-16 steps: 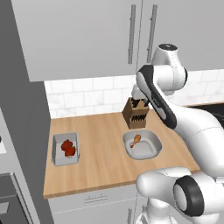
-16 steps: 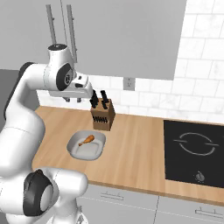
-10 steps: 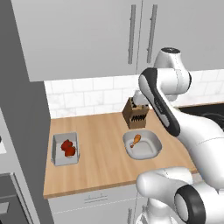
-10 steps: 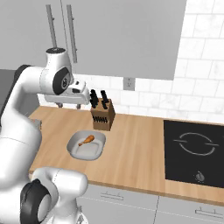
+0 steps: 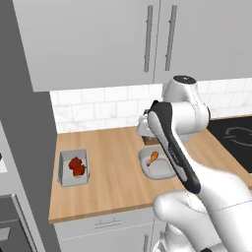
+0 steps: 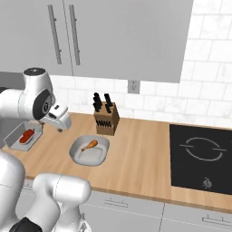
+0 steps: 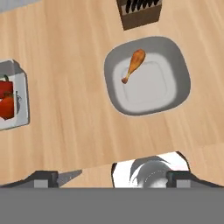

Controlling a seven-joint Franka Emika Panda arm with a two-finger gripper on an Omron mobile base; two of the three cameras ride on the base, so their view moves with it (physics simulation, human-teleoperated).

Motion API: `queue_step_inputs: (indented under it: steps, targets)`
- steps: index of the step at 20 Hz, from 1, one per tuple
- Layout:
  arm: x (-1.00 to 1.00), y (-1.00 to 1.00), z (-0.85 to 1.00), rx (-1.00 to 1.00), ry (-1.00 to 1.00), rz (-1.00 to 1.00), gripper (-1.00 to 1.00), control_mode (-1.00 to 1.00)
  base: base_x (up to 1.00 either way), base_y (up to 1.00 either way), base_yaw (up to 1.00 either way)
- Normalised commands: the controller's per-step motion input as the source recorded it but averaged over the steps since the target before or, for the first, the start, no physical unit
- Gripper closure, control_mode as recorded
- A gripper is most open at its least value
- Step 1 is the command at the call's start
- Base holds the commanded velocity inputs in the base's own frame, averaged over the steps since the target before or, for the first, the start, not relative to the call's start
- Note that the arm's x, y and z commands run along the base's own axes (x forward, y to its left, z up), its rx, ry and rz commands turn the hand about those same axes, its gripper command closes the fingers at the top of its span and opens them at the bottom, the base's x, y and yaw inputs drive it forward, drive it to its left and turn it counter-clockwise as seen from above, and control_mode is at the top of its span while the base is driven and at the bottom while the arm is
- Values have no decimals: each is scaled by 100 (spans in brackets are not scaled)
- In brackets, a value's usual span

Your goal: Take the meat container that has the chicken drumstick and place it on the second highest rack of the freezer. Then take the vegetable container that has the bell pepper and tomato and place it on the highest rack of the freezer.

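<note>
The meat container (image 7: 179, 65) is a pale grey rounded tray on the wooden counter, with the chicken drumstick (image 7: 133, 64) lying in its upper left part. My gripper (image 7: 111, 179) hangs open above the counter, on the near side of this tray, with nothing between its fingertips (image 7: 43, 178). In the right base view the gripper (image 6: 63, 126) sits left of the meat container (image 6: 90, 152). The vegetable container (image 5: 74, 167) holds the red bell pepper and tomato (image 5: 76, 166) and stands further left. The freezer (image 5: 22, 123) shows as a tall grey side; its racks are hidden.
A wooden knife block (image 6: 106, 118) stands just behind the meat container, near the tiled wall. A black cooktop (image 6: 201, 158) lies at the counter's right end. Grey wall cabinets (image 5: 147, 39) hang overhead. Bare counter (image 7: 74, 109) separates the two containers.
The hand has swung from beside the knife block leftward and down, over the counter near the meat container. Its jaws stay open. Both containers have kept their places.
</note>
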Motion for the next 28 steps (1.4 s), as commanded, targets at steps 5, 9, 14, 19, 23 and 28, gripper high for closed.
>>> queue_step_inputs:
  steps: [5, 9, 14, 19, 23, 28]
  targets:
    - [-7, 59, -27, 12, 0, -27, -100, -100, 0, 0, 0]
    - [0, 50, -32, 9, 3, -20, -100, -100, 0, 0, 0]
    - [0, 3, -46, -1, 12, -42, -100, -100, 0, 0, 0]
    - [1, 1, -27, 1, 4, -66, -100, -100, 0, 0, 0]
    - [9, 0, -10, 10, 1, -66, -100, -100, 0, 0, 0]
    - [24, -5, -6, 11, 0, -70, -100, -100, 0, 0, 0]
